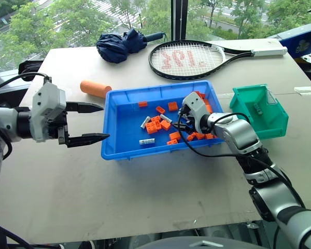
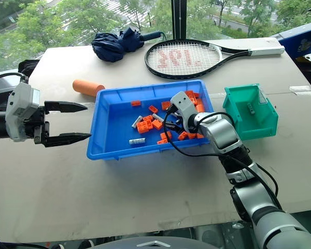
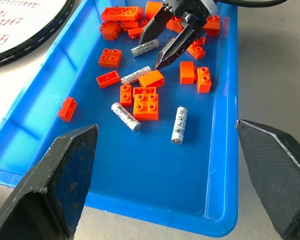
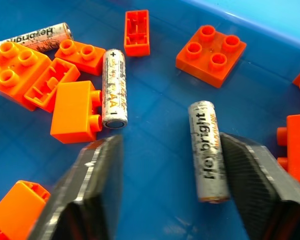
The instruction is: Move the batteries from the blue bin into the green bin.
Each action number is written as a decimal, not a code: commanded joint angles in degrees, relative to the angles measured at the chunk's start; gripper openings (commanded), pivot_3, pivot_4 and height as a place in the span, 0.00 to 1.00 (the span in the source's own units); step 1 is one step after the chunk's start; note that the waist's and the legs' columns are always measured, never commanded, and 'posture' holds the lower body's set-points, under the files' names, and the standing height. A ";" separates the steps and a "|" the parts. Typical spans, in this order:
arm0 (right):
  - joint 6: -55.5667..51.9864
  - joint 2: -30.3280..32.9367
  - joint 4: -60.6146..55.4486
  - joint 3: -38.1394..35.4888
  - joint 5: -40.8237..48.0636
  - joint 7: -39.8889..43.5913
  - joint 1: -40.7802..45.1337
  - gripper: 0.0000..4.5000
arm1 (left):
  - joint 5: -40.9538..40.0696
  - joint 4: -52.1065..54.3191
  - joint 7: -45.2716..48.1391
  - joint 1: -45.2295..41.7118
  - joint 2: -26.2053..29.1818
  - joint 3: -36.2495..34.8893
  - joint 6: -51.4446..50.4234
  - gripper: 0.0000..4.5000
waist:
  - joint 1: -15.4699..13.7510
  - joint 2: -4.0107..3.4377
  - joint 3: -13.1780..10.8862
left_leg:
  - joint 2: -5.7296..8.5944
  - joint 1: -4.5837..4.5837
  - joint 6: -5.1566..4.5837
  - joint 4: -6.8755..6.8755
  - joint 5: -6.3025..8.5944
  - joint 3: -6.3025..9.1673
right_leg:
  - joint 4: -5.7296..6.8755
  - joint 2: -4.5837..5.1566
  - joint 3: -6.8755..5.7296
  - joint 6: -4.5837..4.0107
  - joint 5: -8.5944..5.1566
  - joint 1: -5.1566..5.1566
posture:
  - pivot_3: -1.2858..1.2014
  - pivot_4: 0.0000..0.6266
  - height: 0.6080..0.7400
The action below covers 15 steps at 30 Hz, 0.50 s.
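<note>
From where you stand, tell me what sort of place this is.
Probably an upper-floor room set up for robot trials: a table at a window overlooking treetops, holding a sorting bin, a tennis racket and a folded umbrella.

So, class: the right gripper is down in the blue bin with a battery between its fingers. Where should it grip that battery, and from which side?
Grip the battery across its round middle, coming from above: it lies flat on the blue bin floor, lengthwise between the right gripper fingers, one side nearly touching a finger, bricks standing clear.
</note>
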<state>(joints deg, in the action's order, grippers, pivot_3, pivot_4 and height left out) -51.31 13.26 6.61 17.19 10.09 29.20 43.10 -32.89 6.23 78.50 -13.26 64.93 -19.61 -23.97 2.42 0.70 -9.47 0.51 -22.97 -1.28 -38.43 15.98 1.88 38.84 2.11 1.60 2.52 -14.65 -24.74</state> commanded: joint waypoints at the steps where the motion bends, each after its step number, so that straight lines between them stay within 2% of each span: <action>1: -0.28 0.64 -0.89 -0.58 -0.93 -0.07 0.21 0.29 | -0.68 1.21 -0.06 -0.57 0.49 -1.02 -0.10 1.00 | 0.01 0.00 0.00 | 0.00 0.00 0.00 0.00 0.00 0.00 | 0.00 0.00 0.00 0.00 0.00 0.00 | 0.52 0.24 1.00; 4: -1.14 2.10 -3.62 -0.63 -1.37 0.39 0.01 0.01 | -1.00 1.20 0.23 -1.40 0.11 -0.17 -0.20 1.00 | -0.02 0.00 0.00 | 0.00 0.00 0.00 0.00 0.00 0.00 | 0.00 0.00 0.00 0.00 0.00 0.00 | 0.52 0.24 1.00; 7: -5.09 4.60 -11.05 -2.27 0.13 1.15 0.03 0.01 | -2.23 1.49 0.30 -2.94 -0.59 0.52 -1.09 1.00 | -0.17 -0.01 0.00 | 0.00 -0.01 -0.01 -0.01 0.01 0.00 | 0.00 0.01 -0.01 0.00 0.00 0.00 | 0.52 0.24 1.00; 10: -11.89 7.06 -20.91 -8.05 3.83 1.21 0.82 0.01 | -5.21 2.94 -1.25 -5.71 -1.96 0.91 -4.05 1.00 | -0.12 -0.01 -0.01 | 0.01 -0.05 -0.04 -0.03 0.02 0.02 | 0.00 0.02 -0.01 0.00 0.00 -0.01 | 0.52 0.24 1.00; 15: -15.84 17.05 -31.00 -16.92 5.58 2.00 -0.97 0.01 | -10.21 7.00 -5.56 -10.15 -2.93 0.53 -10.68 1.00 | -0.36 0.01 0.00 | 0.01 -0.10 -0.11 -0.09 0.06 0.11 | -0.01 0.03 -0.08 0.01 0.00 0.01 | 0.52 0.24 1.00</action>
<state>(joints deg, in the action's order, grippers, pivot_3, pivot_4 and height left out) -66.13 27.37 -20.74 5.03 15.18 30.96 42.52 -39.99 10.09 74.26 -21.71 61.59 -17.41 -32.59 2.06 0.71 -9.47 0.54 -23.07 -1.39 -38.52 16.04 1.98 38.83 2.16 1.51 2.53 -14.65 -24.73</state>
